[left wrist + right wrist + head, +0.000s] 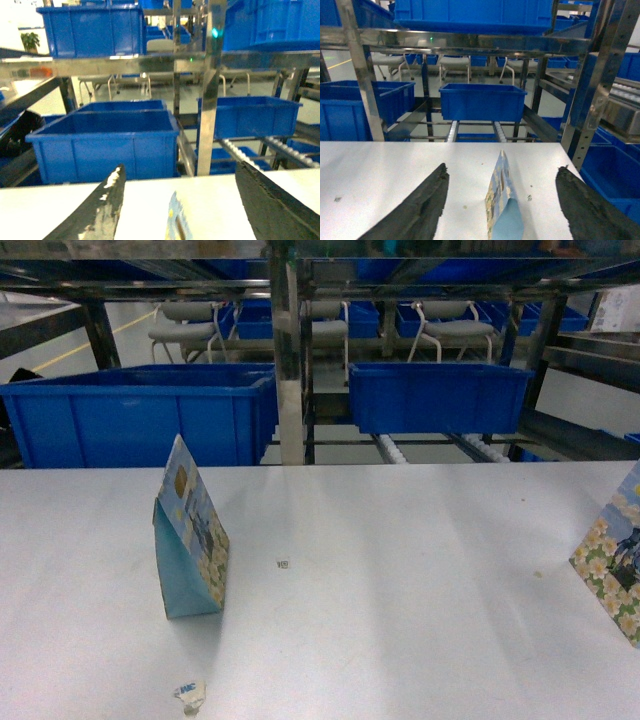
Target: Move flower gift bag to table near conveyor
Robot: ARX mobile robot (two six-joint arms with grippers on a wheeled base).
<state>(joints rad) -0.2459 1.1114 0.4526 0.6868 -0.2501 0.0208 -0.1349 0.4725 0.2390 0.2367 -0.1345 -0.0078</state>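
One flower gift bag (pixel 190 540) stands upright on the left of the white table (pixel 400 590), its light-blue side toward me. A second daisy-printed bag (pixel 612 575) shows at the right edge, partly cut off. Neither gripper appears in the head view. In the left wrist view my left gripper (pixel 180 167) is open, and a bag's top edge (pixel 177 220) stands low between its fingers without touching them. My right gripper (pixel 502 167) is open too, with a bag (pixel 502 207) standing between its spread fingers, apart from both. The conveyor (pixel 395 450) of steel and white rollers runs behind the table.
A large blue bin (pixel 140 420) and a smaller one (pixel 440 395) sit on the rack just past the table's far edge. A torn paper scrap (pixel 190 695) lies near the front. The table's right edge (pixel 570 165) drops off beside more blue bins (pixel 615 175).
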